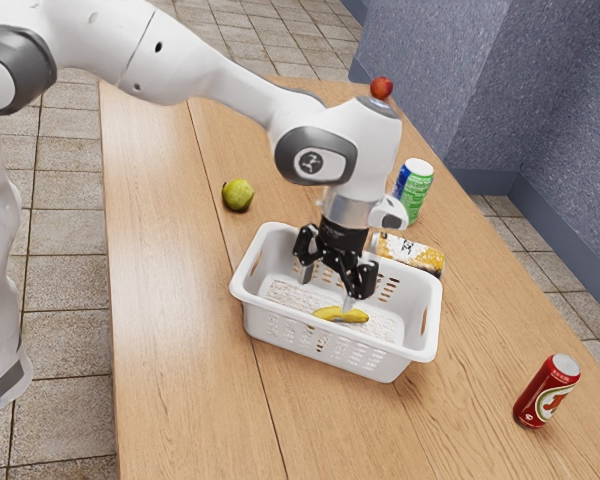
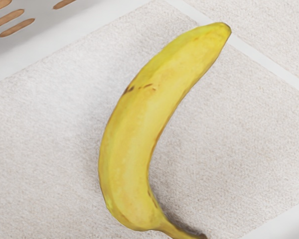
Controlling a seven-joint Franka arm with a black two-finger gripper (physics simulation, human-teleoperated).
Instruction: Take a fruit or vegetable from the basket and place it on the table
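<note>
My gripper (image 1: 327, 290) reaches down inside the white basket (image 1: 290, 335), its two fingers standing well apart and open. A yellow banana (image 1: 340, 315) lies on the basket's floor, just below the fingertips and nearer the basket's front wall. One fingertip hangs close over the banana; whether it touches cannot be told. In the wrist view the curved banana (image 2: 132, 149) lies under my hand on the pale basket floor (image 2: 45, 129), with part of the slotted wall (image 2: 35, 37) beyond it.
On the wooden table (image 1: 180, 380), a green fruit (image 1: 238, 195) sits behind the basket. A green-blue can (image 1: 417, 188) stands beyond the hand, a yellow can (image 1: 415, 254) lies against the basket's far side, a red can (image 1: 547, 390) stands at the exterior view's right. A red fruit (image 1: 381, 87) is farther back.
</note>
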